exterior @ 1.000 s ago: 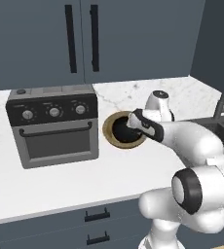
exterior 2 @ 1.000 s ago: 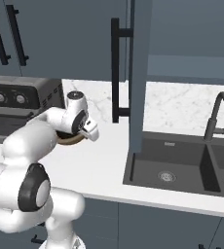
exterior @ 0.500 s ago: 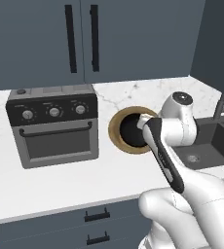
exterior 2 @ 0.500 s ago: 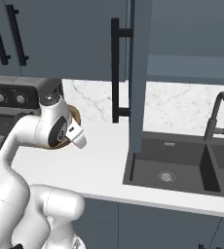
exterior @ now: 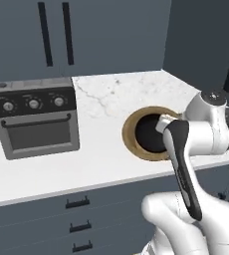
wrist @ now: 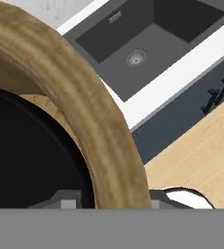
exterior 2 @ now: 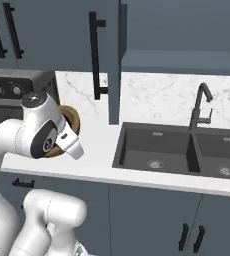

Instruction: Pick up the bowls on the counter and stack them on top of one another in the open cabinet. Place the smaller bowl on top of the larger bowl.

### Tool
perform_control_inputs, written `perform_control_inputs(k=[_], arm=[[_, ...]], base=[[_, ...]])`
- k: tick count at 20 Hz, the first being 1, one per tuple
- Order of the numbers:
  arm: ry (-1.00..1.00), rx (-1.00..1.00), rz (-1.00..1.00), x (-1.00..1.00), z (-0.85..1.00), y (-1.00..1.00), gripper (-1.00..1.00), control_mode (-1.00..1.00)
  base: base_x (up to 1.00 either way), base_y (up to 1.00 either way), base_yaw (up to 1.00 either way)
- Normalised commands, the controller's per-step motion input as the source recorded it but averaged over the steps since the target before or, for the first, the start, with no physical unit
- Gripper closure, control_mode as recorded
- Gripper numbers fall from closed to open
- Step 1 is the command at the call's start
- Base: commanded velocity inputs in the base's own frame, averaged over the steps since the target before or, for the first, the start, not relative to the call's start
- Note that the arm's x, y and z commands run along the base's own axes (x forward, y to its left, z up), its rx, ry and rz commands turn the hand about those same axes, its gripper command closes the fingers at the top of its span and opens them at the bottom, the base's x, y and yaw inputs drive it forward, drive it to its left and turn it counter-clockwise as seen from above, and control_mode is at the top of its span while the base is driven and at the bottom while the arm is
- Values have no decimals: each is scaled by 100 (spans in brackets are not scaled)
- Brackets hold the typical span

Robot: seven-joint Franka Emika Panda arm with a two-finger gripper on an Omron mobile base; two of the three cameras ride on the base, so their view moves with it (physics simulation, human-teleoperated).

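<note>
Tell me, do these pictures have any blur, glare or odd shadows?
Left base view: even, flat light, no shadow round the wooden bowl above the counter. Right base view: no glare, even on the faucet. Hand view: the bowl's rim looms huge and slightly soft.

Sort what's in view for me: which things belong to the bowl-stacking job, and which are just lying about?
Job things:
- wooden bowl
- black bowl, sitting inside the wooden one
- pincer, straddling the wooden bowl's rim
- counter
- open cabinet

Just lying about:
- toaster oven
- sink
- faucet
</note>
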Motion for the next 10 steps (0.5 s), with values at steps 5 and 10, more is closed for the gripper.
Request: perform_control_inputs(k=[5, 10], arm=[[0, 0, 0, 0, 0, 0, 100, 100], [0, 0, 0, 0, 0, 0, 100, 100]], base=[[-94, -99, -13], [-17, -100, -15]])
